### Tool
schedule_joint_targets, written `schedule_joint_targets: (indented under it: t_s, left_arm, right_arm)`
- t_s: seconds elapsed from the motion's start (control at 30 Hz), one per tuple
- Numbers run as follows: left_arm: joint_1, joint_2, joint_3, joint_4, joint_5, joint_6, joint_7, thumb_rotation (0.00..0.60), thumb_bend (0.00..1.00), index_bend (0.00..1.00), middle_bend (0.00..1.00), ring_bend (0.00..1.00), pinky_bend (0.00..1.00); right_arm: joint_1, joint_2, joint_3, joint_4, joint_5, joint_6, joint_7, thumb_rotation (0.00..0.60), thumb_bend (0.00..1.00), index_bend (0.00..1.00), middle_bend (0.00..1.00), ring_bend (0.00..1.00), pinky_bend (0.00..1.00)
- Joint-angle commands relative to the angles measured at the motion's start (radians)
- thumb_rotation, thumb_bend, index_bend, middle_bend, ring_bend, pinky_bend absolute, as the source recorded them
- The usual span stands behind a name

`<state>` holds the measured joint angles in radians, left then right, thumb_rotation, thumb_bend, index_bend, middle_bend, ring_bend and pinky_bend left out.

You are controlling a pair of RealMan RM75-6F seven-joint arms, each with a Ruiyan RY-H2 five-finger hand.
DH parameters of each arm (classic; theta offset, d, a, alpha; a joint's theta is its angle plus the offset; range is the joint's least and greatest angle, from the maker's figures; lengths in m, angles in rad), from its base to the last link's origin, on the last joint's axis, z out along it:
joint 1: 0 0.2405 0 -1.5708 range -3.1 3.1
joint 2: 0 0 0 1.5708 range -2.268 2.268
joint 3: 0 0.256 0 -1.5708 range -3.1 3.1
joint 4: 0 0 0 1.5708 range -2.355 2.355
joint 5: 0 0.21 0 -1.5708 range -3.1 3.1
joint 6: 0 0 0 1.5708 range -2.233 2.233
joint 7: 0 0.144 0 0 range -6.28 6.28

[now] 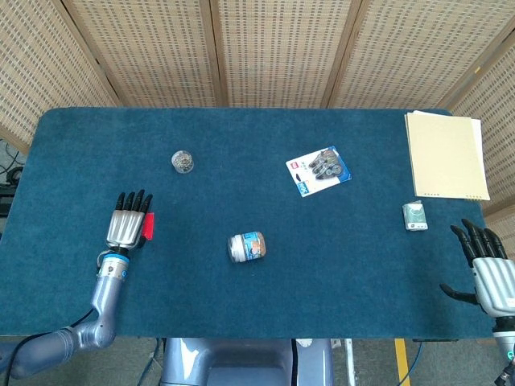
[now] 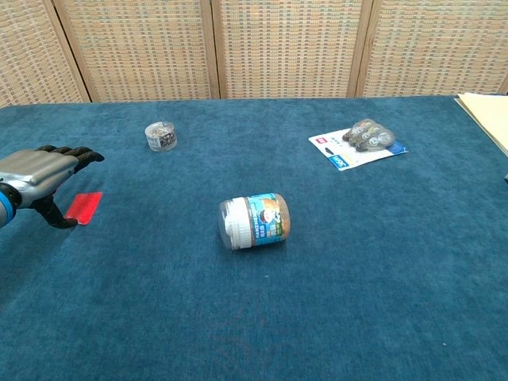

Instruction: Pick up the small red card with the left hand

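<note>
The small red card [image 1: 149, 226] [image 2: 84, 206] lies flat on the blue cloth near the table's left side. My left hand [image 1: 127, 225] [image 2: 44, 178] hovers over its left edge, fingers stretched out forward and thumb hanging down beside the card, holding nothing. In the head view the hand covers much of the card. My right hand [image 1: 489, 269] is at the table's front right corner, fingers spread and empty.
A small jar [image 1: 246, 247] lies on its side mid-table. A little round tin [image 1: 183, 162] sits beyond the left hand. A blister pack [image 1: 319, 170], a small green box [image 1: 414, 216] and a tan folder [image 1: 446, 154] are to the right.
</note>
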<state>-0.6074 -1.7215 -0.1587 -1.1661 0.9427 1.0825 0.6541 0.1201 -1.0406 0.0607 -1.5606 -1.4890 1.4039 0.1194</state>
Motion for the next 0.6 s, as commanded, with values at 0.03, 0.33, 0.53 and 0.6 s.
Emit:
schedule_joint_targets:
  t_s: [0.03,0.33,0.53,0.6]
  left_arm:
    - [-0.001,-0.001,-0.003,0.002,0.003,0.004,-0.001,0.6,0.28,0.02,0.0,0.0,0.0]
    - [0.001,0.0,-0.008,0.001,0.013,0.014,-0.005,0.6,0.28,0.02,0.0,0.0,0.0]
    - [0.006,0.003,-0.006,-0.007,0.02,0.017,-0.011,0.6,0.31,0.02,0.0,0.0,0.0]
    - [0.008,0.006,-0.003,-0.012,0.021,0.015,-0.01,0.6,0.33,0.02,0.0,0.0,0.0]
  right_arm:
    - [0.0,0.0,0.0,0.0,0.0,0.0,0.0,0.6,0.05,0.0,0.0,0.0,0.0]
    - [0.0,0.0,-0.001,-0.001,0.0,-0.002,-0.002,0.6,0.05,0.0,0.0,0.0,0.0]
    - [0.001,0.001,-0.001,-0.001,0.001,-0.003,-0.002,0.6,0.05,0.0,0.0,0.0,0.0]
    - [0.001,0.001,-0.001,-0.001,0.0,-0.003,-0.002,0.6,0.05,0.0,0.0,0.0,0.0]
